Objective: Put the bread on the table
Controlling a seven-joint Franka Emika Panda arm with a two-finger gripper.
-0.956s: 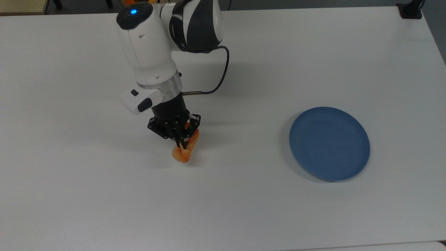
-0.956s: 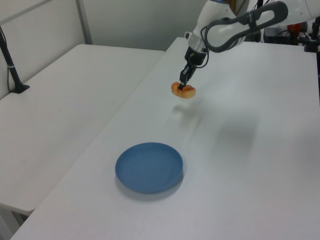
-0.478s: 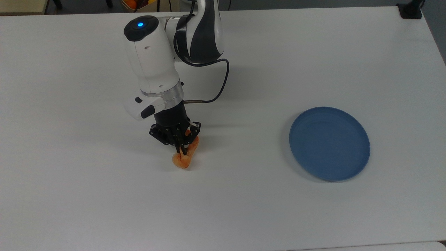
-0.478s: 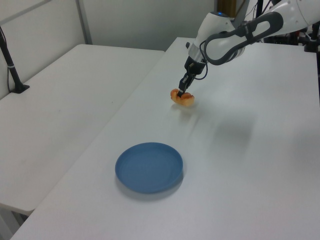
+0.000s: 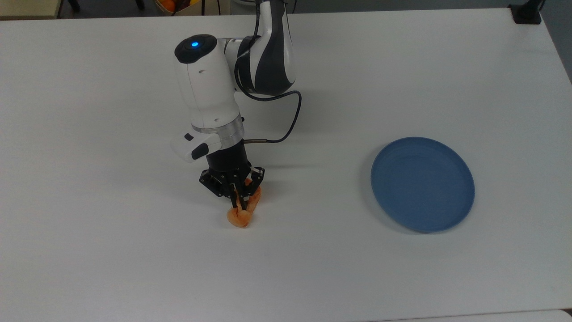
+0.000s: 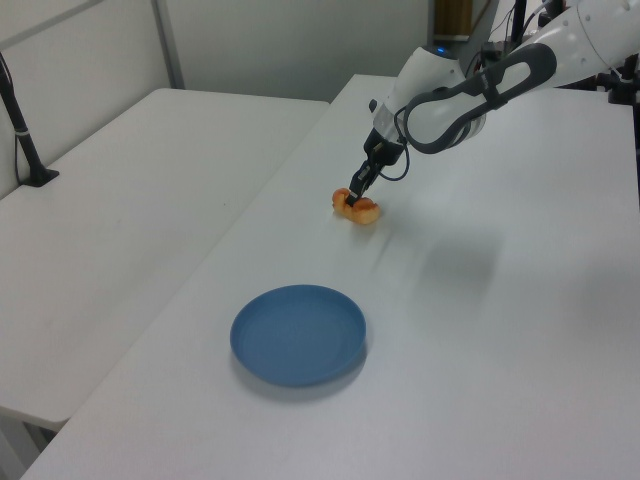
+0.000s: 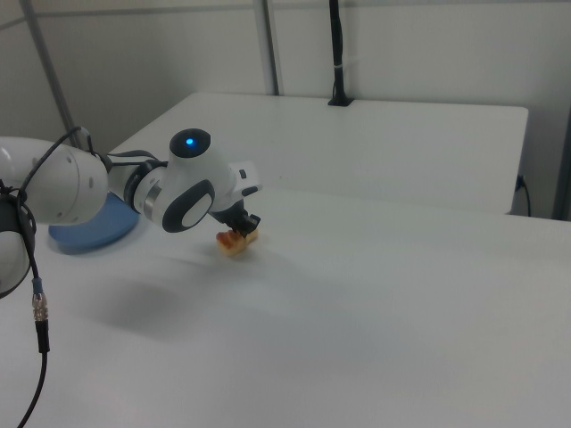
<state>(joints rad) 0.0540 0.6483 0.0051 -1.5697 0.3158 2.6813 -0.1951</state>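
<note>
The bread is a small golden-orange roll, resting on or just above the white table left of centre in the top view. My gripper points down at a slant and is shut on the bread across its middle. In the left view the bread sits at the tip of the gripper, low over the table. The right view shows the bread just under the wrist, with the gripper mostly hidden by the arm.
A round blue plate lies bare at the top view's right, well apart from the bread. It shows as the blue plate in the left view and the plate behind the arm in the right view. A second white table adjoins.
The arm has come down and moved toward the top view's lower right with the bread held in it. The bread has dropped from above the table to about table level.
</note>
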